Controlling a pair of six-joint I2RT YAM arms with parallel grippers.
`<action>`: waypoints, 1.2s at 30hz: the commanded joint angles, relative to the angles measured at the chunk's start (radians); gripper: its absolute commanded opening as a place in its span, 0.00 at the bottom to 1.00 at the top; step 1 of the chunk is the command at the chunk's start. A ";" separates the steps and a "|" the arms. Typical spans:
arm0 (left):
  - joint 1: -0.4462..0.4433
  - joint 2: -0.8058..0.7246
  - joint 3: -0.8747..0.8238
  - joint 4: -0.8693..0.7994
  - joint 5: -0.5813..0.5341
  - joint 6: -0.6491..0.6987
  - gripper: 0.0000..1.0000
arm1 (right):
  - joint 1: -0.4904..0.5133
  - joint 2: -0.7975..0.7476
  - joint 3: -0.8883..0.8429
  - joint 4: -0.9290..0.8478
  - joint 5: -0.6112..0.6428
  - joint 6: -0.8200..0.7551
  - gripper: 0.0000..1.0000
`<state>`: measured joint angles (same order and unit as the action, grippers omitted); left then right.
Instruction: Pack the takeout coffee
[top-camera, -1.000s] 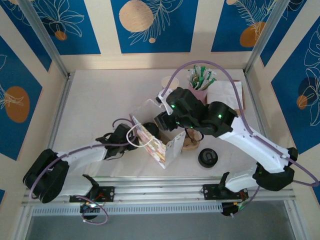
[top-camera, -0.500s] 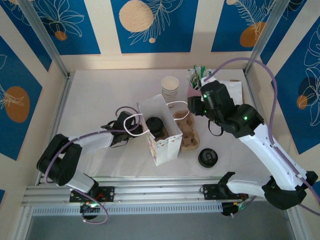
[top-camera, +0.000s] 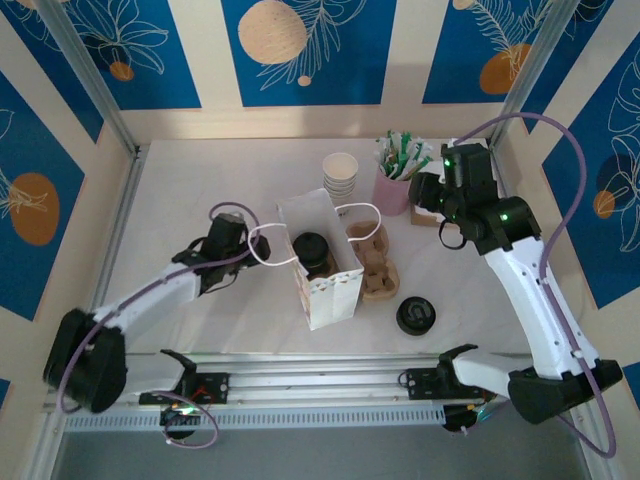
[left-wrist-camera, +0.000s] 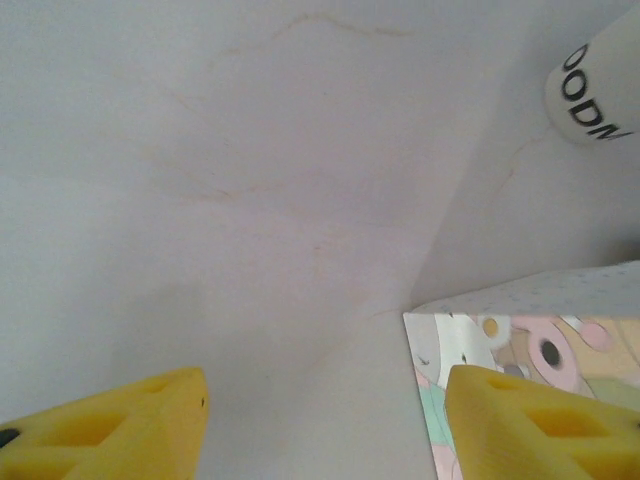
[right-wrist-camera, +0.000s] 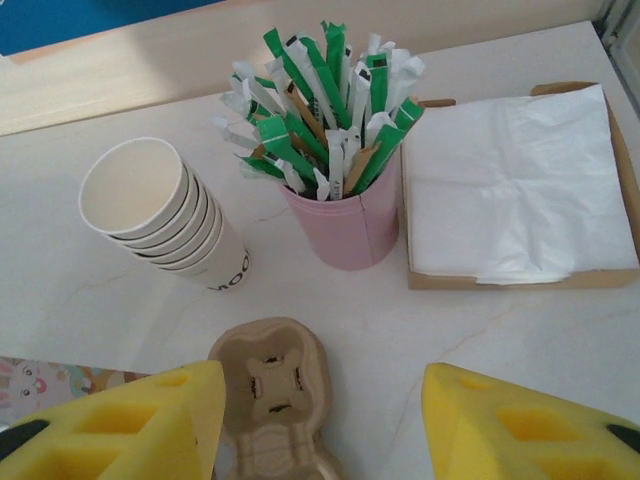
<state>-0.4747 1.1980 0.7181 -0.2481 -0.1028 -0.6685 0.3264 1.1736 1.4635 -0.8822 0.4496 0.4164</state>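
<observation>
Backing off, both arms have left the paper bag (top-camera: 327, 288) compared with a second ago. Back then the bag was tilted with both arms crowded on it. Now it stands upright on the surface (top-camera: 190, 190) by itself.

The takeout coffee (top-camera: 310, 249) sits inside the open bag, black lid up, near the bag's left wall.

The left end effector (left-wrist-camera: 325, 390) has slid off to the left of the bag. Its yellow fingers are apart with nothing between them, just bare surface and a bag corner at the side.

The right end effector (right-wrist-camera: 322, 400) has swung to the far right and looks down on the cup stack (right-wrist-camera: 160, 215), the pink stick holder (right-wrist-camera: 340, 225) and the napkin tray (right-wrist-camera: 510, 185). Its fingers are spread and empty too.

The cardboard carrier (top-camera: 380, 268) lies just right of the bag, and the loose lid is nearer the arms.

Judgement: the cup is released and bagged, so the packing looks basically done. The carrier stays outside the bag, and I can't tell if it's meant to go in.
</observation>
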 joint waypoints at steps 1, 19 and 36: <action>0.007 -0.121 -0.049 -0.144 -0.041 0.071 0.65 | -0.013 0.047 0.030 0.069 -0.075 -0.059 0.55; 0.007 -0.571 -0.125 -0.320 0.010 0.110 0.72 | -0.075 0.411 0.227 0.160 -0.095 -0.155 0.43; 0.007 -0.756 0.008 -0.432 0.019 0.252 0.81 | -0.085 0.510 0.326 0.102 -0.076 -0.109 0.09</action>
<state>-0.4732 0.4580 0.6815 -0.6567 -0.0872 -0.4824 0.2470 1.6806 1.7340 -0.7570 0.3729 0.3031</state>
